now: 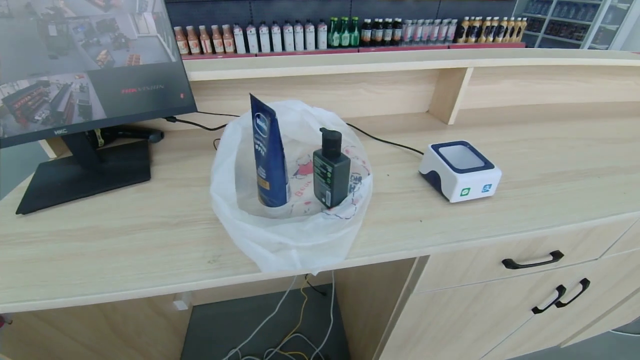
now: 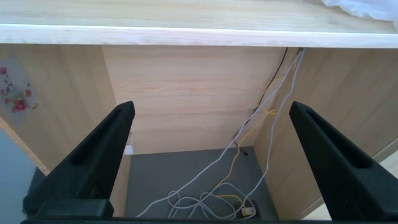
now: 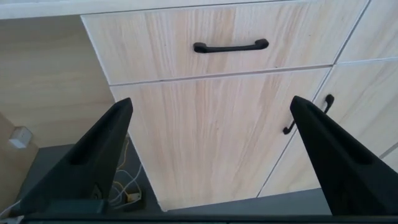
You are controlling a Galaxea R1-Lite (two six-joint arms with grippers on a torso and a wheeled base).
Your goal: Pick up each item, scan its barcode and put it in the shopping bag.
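Blue tube [image 1: 270, 155] and dark bottle [image 1: 331, 170] stand in the shopping bag [image 1: 290, 240]; task seemingly complete; left gripper [image 2: 211, 106] and right gripper [image 3: 211, 101] have fingers apart, empty.

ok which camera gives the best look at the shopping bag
The head view: the shopping bag sits open on the counter with a blue tube and dark bottle inside. The left wrist view catches its edge; the right wrist faces drawers.
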